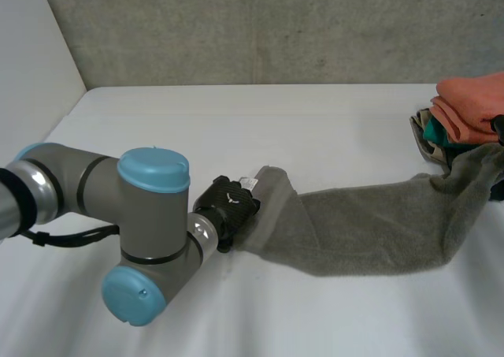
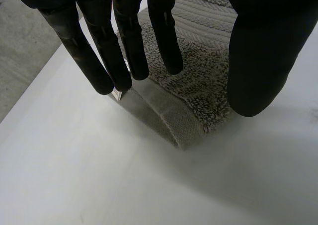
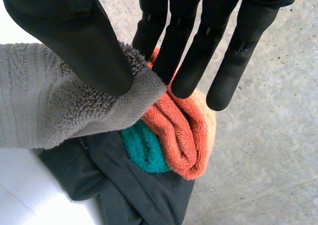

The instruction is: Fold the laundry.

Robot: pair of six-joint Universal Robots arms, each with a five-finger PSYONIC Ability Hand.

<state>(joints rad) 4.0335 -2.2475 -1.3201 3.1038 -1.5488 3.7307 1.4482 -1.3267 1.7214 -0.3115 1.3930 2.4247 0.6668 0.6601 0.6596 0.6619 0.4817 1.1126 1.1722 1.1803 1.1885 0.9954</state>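
left arm (image 1: 150, 239), lower left of the head view; its left hand (image 1: 228, 207) is open just over the left end of the grey towel (image 1: 370, 231). right hand (image 3: 74, 41) is clamped on the other end, at the right edge over a pile (image 1: 468, 117) of folded cloth. risk: the bunched, sagging towel may drag the pile or slip a thin pinch. white table (image 1: 236, 120); concrete wall (image 1: 276, 26) behind.

No text could be read. A small white tag (image 2: 117, 94) on the left end of the towel (image 2: 198, 81) was illegible.
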